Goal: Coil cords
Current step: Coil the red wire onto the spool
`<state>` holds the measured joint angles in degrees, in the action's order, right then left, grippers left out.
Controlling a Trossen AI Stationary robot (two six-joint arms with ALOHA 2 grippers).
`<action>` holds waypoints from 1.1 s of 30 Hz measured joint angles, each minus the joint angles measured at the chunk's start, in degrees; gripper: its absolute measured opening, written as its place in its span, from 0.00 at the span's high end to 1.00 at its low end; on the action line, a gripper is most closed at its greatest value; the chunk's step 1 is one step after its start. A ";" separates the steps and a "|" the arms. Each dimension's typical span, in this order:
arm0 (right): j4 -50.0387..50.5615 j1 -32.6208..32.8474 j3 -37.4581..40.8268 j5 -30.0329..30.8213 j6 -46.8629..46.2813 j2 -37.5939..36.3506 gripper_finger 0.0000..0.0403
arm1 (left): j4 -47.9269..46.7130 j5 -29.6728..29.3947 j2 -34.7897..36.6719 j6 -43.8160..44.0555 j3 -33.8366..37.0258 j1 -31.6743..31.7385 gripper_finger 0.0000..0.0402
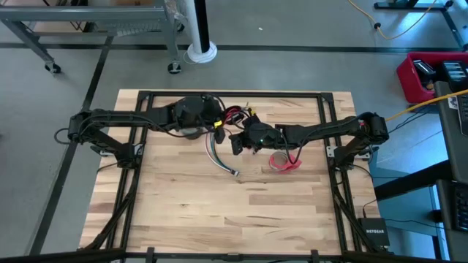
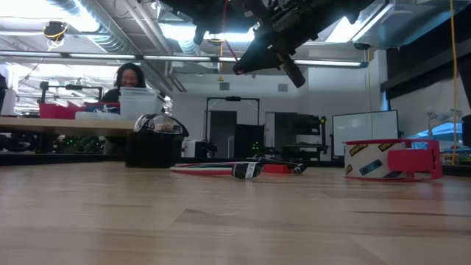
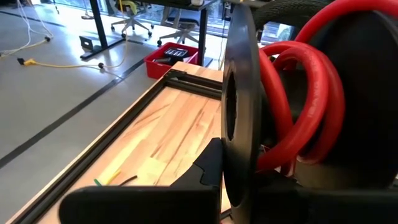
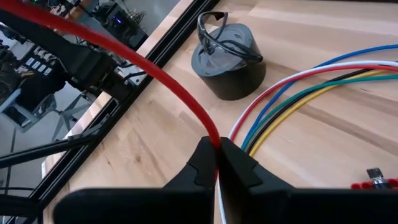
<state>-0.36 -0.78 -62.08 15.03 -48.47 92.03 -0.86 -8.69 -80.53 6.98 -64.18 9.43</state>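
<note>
Above the bench [image 1: 183, 204], the right claw [image 4: 217, 163] pinches a red wire [image 4: 155, 71] of the cords [image 1: 219, 157], while the closed left claw [image 1: 212, 117] holds red coils [image 3: 298, 106].

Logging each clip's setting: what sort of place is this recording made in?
Probably an open lab or workshop: a wooden table in a black frame stands on concrete floor, workbenches with a person behind, exposed ceiling ducts, and a whiteboard.

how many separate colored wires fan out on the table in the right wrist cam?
6: blue wire, white wire, red wire, black wire, green wire and yellow wire, side by side in that order. More may be hidden.
</note>
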 joint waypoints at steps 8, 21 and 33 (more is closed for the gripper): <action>0.47 -0.02 0.00 2.36 -1.46 0.00 0.99 | -2.15 0.04 0.00 -0.09 0.00 -1.27 1.00; 3.67 0.00 0.00 -1.90 -5.51 0.00 0.98 | -3.27 0.04 -0.05 -1.40 0.02 -3.23 1.00; 3.75 0.02 -0.07 -8.12 -8.71 3.49 0.98 | -3.39 0.00 -0.05 -1.46 0.11 -3.86 1.00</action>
<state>3.39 -0.75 -62.15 6.91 -57.18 95.52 -4.25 -8.69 -80.58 5.52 -64.07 5.56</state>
